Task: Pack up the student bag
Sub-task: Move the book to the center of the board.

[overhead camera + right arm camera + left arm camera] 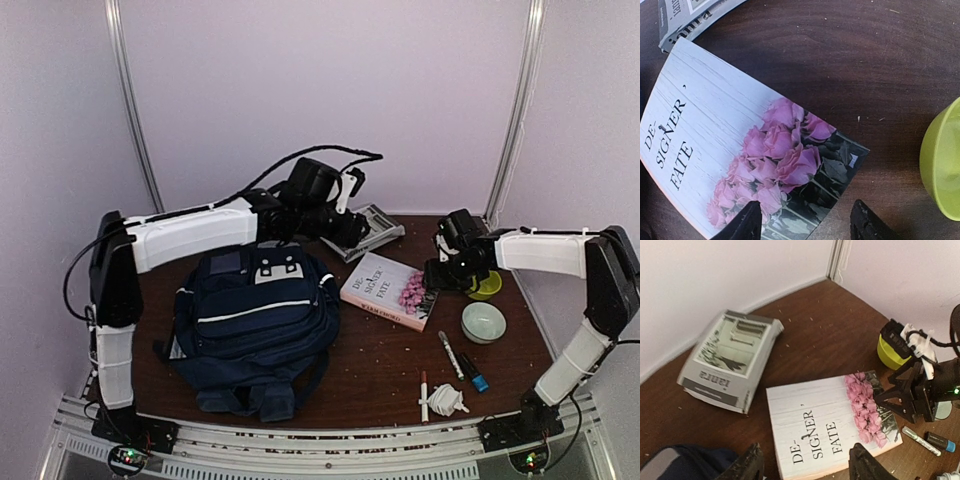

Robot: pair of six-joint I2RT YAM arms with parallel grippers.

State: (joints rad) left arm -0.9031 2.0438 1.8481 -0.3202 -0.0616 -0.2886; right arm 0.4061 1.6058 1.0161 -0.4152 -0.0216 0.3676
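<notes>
The navy blue student bag (pixel 255 320) lies on the left of the table, flap closed, and its corner shows in the left wrist view (pixel 690 462). A white book with pink roses, "Designer Fate" (pixel 388 290), lies to its right. My left gripper (pixel 348 232) is open and empty above the table behind the bag, with its fingertips framing the book's near edge (pixel 807 467). My right gripper (pixel 440 274) is open and empty over the book's rose corner (pixel 805 225). It also shows in the left wrist view (pixel 900 396).
A grey-and-white book (pixel 372 230) lies at the back. A yellow-green bowl (pixel 489 286) sits beside my right gripper, and a pale green bowl (pixel 483 322) nearer the front. Two markers (pixel 452 354), a white pen (pixel 424 394) and a crumpled white item (pixel 447 401) lie front right.
</notes>
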